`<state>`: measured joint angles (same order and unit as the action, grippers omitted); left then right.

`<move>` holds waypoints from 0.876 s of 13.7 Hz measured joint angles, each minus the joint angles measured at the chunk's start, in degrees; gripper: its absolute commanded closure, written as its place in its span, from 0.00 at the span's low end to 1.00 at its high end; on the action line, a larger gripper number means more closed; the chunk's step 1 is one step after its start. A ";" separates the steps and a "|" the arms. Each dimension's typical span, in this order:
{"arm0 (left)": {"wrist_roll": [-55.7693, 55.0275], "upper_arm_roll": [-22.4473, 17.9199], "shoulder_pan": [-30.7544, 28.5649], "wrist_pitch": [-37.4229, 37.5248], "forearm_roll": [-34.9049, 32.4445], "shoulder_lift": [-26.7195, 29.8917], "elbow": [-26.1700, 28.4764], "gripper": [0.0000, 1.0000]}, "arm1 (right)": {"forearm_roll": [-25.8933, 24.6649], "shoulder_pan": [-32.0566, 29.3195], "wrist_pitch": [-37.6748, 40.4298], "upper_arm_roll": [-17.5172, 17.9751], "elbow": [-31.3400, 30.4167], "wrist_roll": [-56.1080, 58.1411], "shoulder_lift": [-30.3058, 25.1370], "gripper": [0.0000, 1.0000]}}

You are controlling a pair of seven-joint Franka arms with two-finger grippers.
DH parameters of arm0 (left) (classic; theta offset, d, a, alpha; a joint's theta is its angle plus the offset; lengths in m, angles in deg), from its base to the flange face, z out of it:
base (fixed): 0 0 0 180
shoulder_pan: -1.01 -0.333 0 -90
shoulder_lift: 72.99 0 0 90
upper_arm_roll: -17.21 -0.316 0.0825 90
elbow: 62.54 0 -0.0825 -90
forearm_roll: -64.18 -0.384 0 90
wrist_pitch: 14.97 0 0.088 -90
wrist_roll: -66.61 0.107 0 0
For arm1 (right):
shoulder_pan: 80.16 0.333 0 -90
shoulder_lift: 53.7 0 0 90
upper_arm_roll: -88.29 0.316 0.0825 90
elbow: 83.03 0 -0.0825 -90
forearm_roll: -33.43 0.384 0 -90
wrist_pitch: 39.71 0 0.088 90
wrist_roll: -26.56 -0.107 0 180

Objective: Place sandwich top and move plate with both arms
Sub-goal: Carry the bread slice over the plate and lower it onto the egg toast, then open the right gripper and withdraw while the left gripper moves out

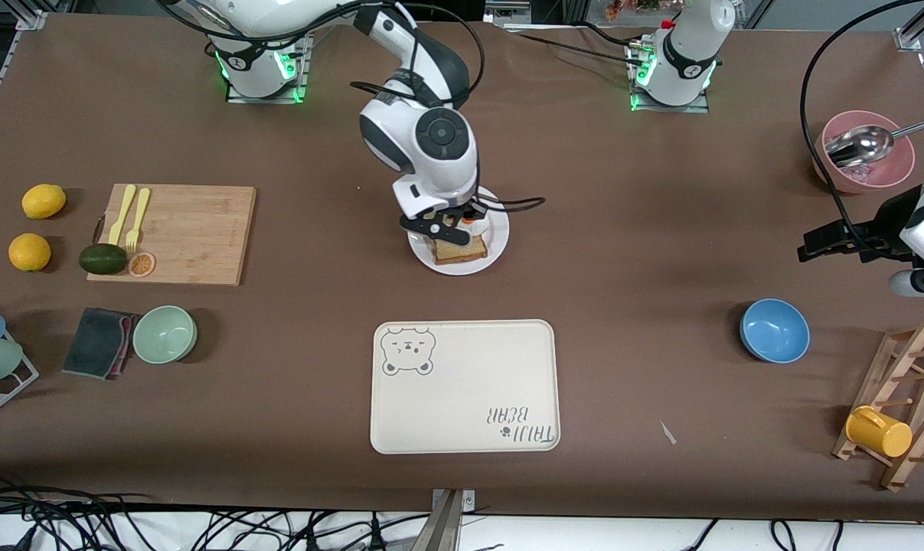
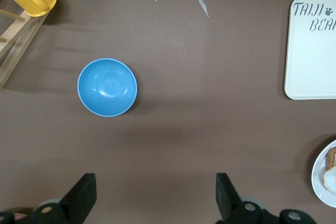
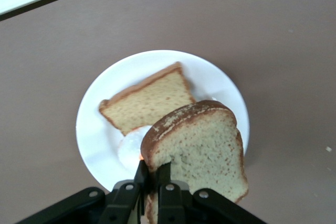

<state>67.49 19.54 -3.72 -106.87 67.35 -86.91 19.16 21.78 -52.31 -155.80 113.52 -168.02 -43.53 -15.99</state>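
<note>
The white plate (image 1: 497, 229) sits mid-table, farther from the front camera than the cream tray. A pale golden bread slice (image 3: 147, 103) lies flat on it beside a white egg (image 3: 130, 149). My right gripper (image 3: 155, 174) is over the plate (image 3: 97, 140), shut on the crust edge of the sandwich top (image 3: 199, 148). It holds that pale speckled slice tilted above the egg. In the front view the right gripper (image 1: 450, 226) hides most of the held slice. My left gripper (image 2: 155, 195) is open and empty, and waits over bare table near the blue bowl (image 2: 107, 87).
The cream bear tray (image 1: 465, 386) lies nearer the front camera than the plate. The blue bowl (image 1: 774, 330), a pink bowl with a spoon (image 1: 863, 153) and a rack with a yellow mug (image 1: 879, 431) are at the left arm's end. A cutting board (image 1: 174, 233) and green bowl (image 1: 164, 334) are at the right arm's end.
</note>
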 measured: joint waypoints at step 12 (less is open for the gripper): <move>0.00 0.00 0.00 -0.18 0.00 -0.19 0.04 0.00 | -9.99 1.80 -8.67 -1.95 0.70 -6.22 5.16 0.00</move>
<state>67.49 19.54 -3.72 -107.05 67.35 -87.10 19.20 11.80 -50.50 -164.47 111.58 -167.32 -49.74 -10.83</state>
